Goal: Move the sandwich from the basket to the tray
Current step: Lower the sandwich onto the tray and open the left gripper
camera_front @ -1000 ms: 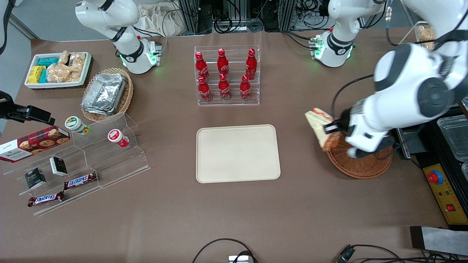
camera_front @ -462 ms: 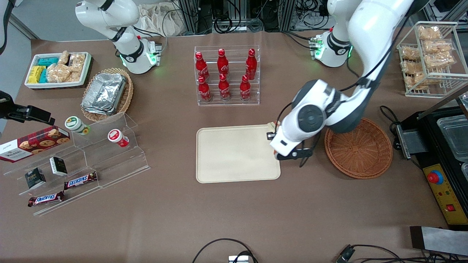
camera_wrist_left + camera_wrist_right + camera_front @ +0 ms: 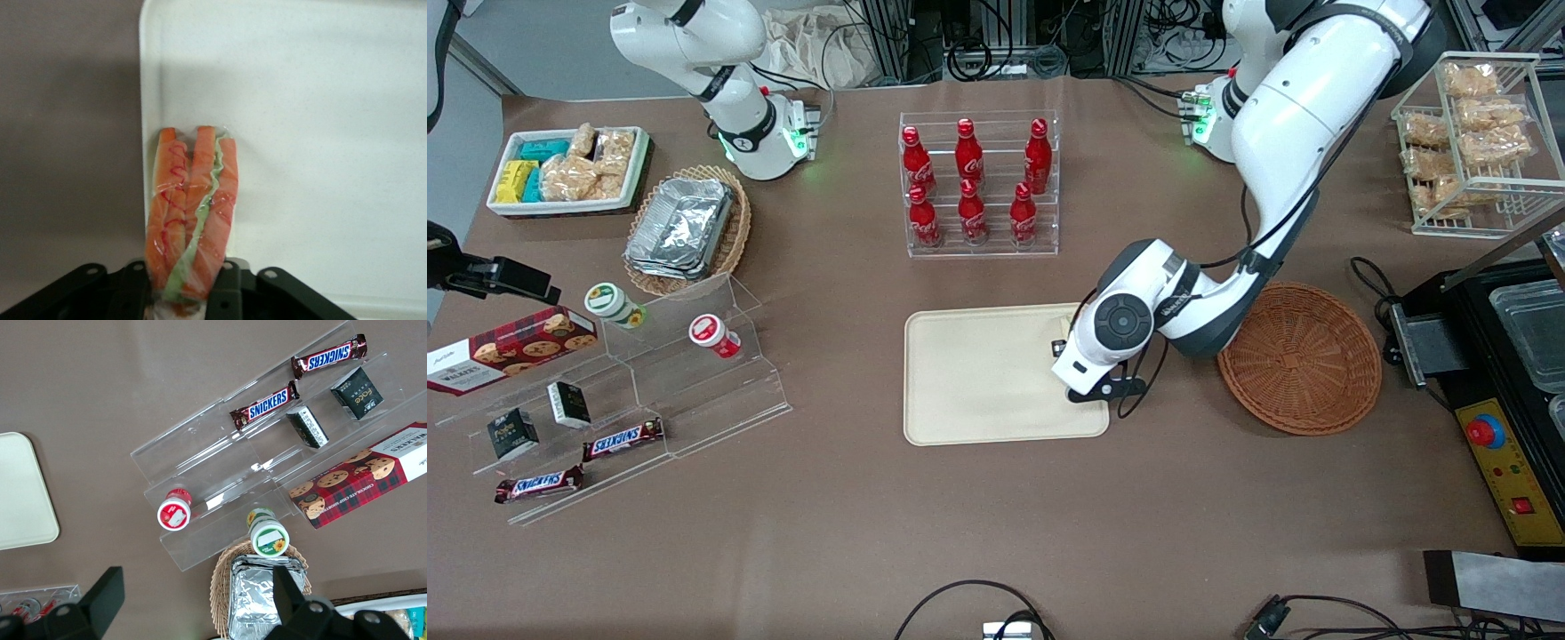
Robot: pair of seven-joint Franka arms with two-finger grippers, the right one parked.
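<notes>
One soft, wrapped sandwich point(image 3: 192, 213) was pinched at its narrow end by the tool point(image 3: 180, 293), over the tray's point(image 3: 996, 418) basket-side point(image 3: 1298, 360) edge; likely light, crushable.

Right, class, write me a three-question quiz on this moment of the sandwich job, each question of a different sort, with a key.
1. True or false: the sandwich lies in the round wicker basket.
2. The gripper is:
A. open above the cola bottles
B. shut on the sandwich over the beige tray
C. open above the Snickers bars
3. Fill in: the sandwich hangs above the tray edge nearest the ____.

Key:
1. False; the fingers grip it over the tray and the basket holds nothing.
2. B
3. Basket
</notes>
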